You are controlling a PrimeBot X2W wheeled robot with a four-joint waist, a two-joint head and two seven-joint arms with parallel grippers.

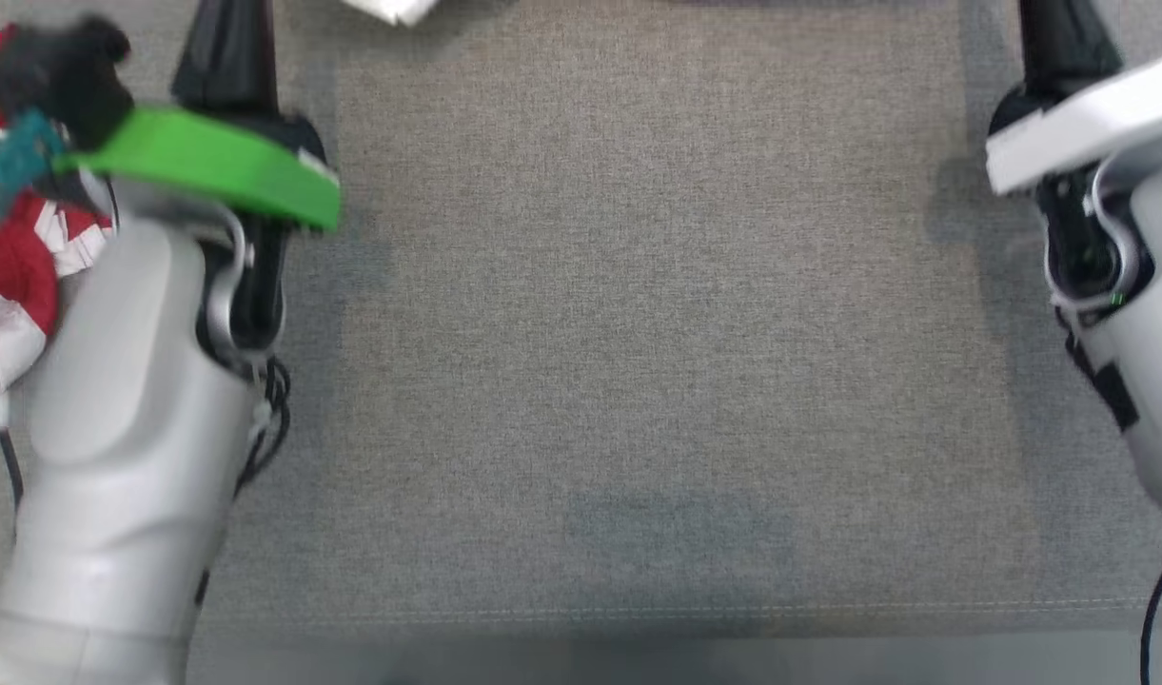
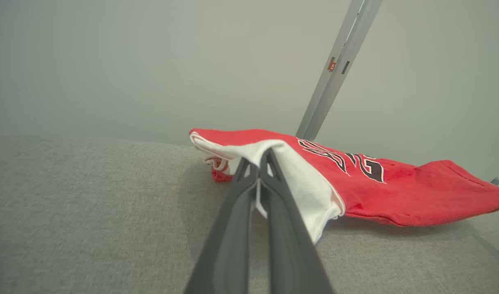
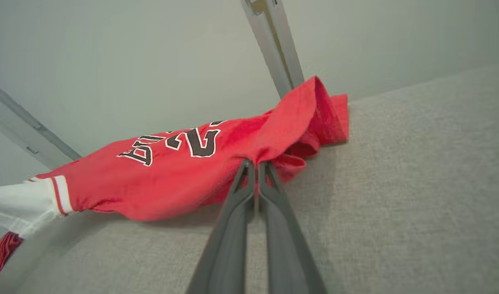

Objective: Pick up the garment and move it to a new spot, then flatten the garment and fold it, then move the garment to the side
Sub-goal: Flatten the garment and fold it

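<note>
The garment (image 2: 396, 183) is a red jersey with black-and-white lettering and a white part, stretched between my two grippers along the far side of the grey cloth table (image 1: 638, 333). My left gripper (image 2: 259, 157) is shut on its white part. Over at the other end, my right gripper (image 3: 255, 165) is shut on a bunched red edge of the garment (image 3: 171, 179). In the head view both arms reach up past the top edge, with the left fingers (image 1: 224, 48) and the right fingers (image 1: 1056, 38) cut off there. A white scrap of cloth (image 1: 395, 8) peeks in between them.
A heap of red-and-white cloth (image 1: 19, 266) lies at the far left, beside my left forearm. A slanted metal post (image 2: 335, 69) rises behind the garment against the pale wall. The table's front seam (image 1: 638, 609) runs near the bottom.
</note>
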